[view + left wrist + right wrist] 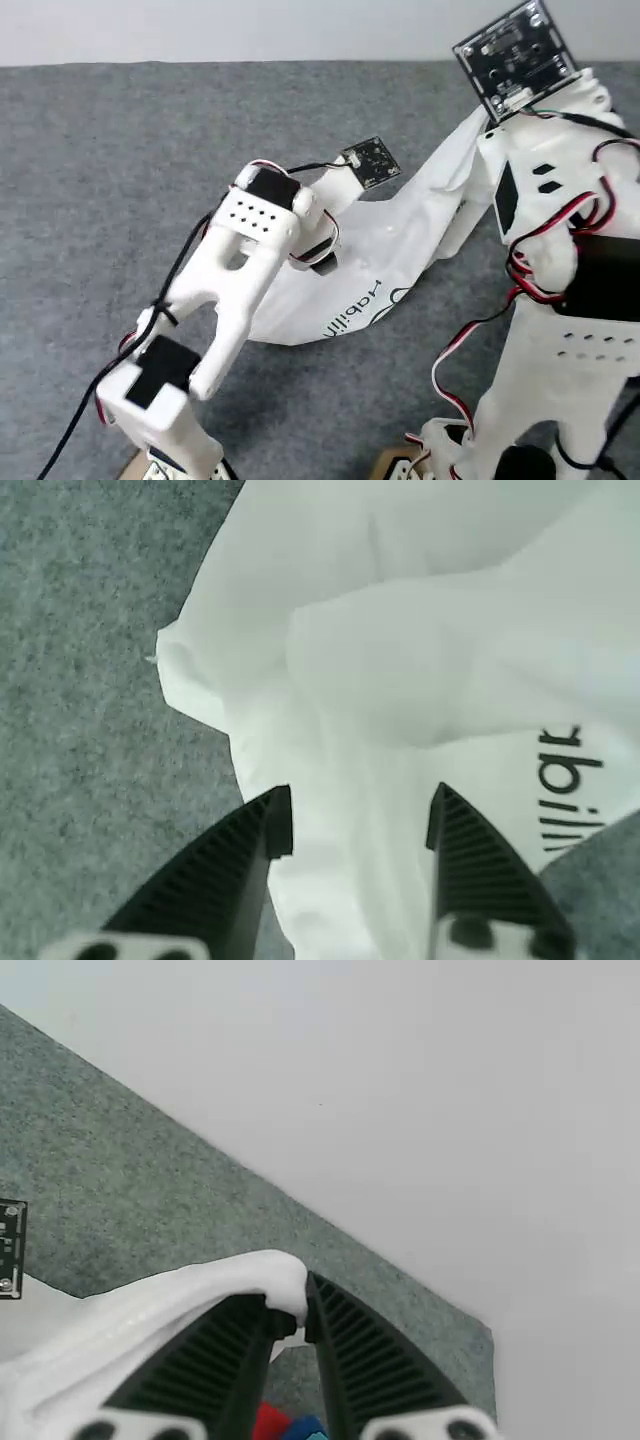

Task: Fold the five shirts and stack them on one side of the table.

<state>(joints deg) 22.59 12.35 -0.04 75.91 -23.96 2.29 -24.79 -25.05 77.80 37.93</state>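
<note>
While one white shirt (pixel 400 250) lies crumpled on the bench (pixel 100 150), the right jaws pinch its lifted edge and the left jaws hover spread above it; folding looks barely begun, stacking not yet started.

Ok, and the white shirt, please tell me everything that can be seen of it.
The white shirt looks like thin, soft cloth, plain white with dark lettering near one edge. It is crumpled, not folded. One part lies on the grey table; the rest rises as a stretched band to the right tool, which is shut on a bunched fold. The left tool is open above the lying part; whether it touches the cloth I cannot tell.
</note>
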